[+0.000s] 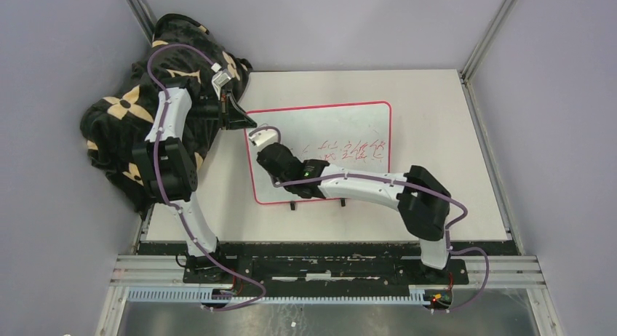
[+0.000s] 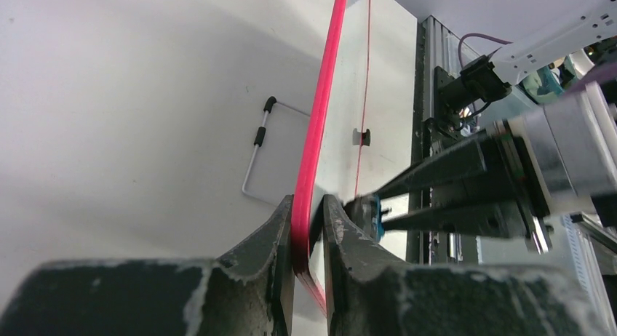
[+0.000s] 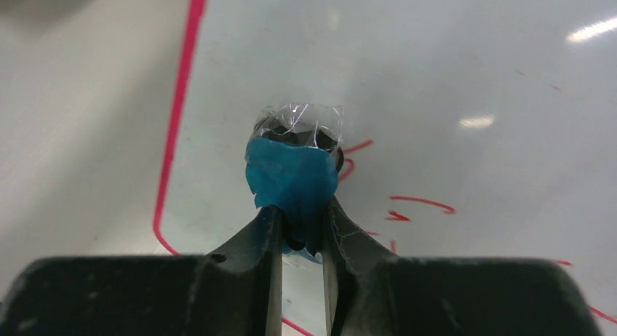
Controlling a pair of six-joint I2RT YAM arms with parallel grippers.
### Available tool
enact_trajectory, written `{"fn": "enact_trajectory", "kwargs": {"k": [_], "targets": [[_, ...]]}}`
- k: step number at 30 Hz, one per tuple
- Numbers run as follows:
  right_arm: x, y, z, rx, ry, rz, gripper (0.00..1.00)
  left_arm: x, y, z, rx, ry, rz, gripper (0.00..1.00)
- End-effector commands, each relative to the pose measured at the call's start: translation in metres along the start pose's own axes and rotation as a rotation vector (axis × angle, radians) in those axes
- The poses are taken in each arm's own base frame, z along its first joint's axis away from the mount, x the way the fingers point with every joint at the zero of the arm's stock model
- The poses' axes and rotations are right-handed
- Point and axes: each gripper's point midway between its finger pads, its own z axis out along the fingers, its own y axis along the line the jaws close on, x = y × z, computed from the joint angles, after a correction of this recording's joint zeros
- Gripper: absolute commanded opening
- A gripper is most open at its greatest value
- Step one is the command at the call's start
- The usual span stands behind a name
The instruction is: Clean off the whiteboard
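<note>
At frame centre, the right pincer (image 3: 298, 216), clamped on a blue plastic-wrapped eraser (image 3: 291, 172), should sweep flat over red writing (image 1: 356, 148) — left pincer (image 2: 308, 205) pinching the red-rimmed whiteboard (image 1: 327, 121).

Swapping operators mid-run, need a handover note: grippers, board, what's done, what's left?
Left gripper: shut on the whiteboard at its left rim.
Right gripper: shut on a blue eraser pad, tip at the left end of the red writing.
Board sits on the table.
Done: the board's left edge shows no writing.
Left: red writing from beside the eraser across the right half.
</note>
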Motion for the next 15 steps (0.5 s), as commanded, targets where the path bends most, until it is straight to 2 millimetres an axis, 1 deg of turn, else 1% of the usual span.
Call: {"fn": "enact_trajectory", "kwargs": {"k": [1, 3, 5, 8, 9, 10, 13, 15], "targets": [[-0.042, 0.02, 0.006, -0.008, -0.092, 0.02, 0.01, 0.005, -0.005, -0.004, -0.033, 0.073, 0.108, 0.03], [-0.039, 0.013, 0.013, 0.038, -0.087, 0.014, 0.01, 0.005, -0.005, -0.005, -0.035, 0.074, 0.108, 0.03], [-0.034, 0.0, 0.017, 0.086, -0.077, 0.014, 0.01, 0.006, -0.006, -0.004, -0.035, 0.076, 0.108, 0.03], [-0.021, -0.028, 0.021, 0.148, -0.055, 0.037, 0.01, 0.007, -0.007, -0.005, -0.037, 0.079, 0.106, 0.03], [-0.017, -0.04, 0.02, 0.169, -0.05, 0.052, 0.01, 0.007, -0.007, -0.005, -0.037, 0.08, 0.105, 0.03], [-0.018, -0.053, 0.015, 0.189, -0.056, 0.072, 0.01, 0.008, -0.007, -0.005, -0.038, 0.083, 0.105, 0.03], [-0.01, -0.094, 0.003, 0.266, -0.055, 0.104, 0.01, 0.009, -0.007, -0.005, -0.039, 0.088, 0.103, 0.03], [-0.002, -0.128, -0.006, 0.335, -0.043, 0.123, 0.01, 0.008, -0.008, -0.006, -0.041, 0.087, 0.109, 0.03]]}}
